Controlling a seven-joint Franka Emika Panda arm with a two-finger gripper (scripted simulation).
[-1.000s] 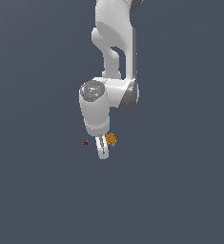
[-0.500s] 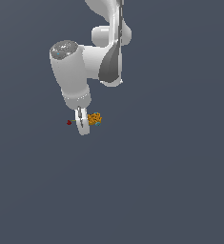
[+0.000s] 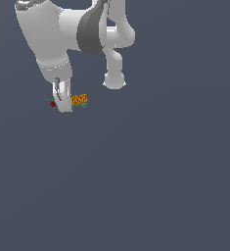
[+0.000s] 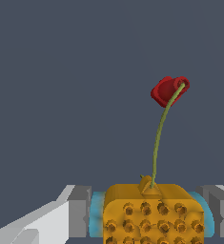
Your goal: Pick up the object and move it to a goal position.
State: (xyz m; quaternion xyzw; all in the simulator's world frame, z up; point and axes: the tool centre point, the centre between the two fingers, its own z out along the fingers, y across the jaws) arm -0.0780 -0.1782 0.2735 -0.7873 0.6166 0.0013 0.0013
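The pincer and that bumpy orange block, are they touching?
Touching. The wrist view shows the block wedged between both light-blue fingertip pads of the pincer, no gap.

The backdrop [image 3: 165,181] is one flat, dark slate-blue field filling both views from edge to edge. It carries no seam, horizon or texture, so floor and wall cannot be told apart. The light is even and soft, with no cast shadow visible on the surface in either view.
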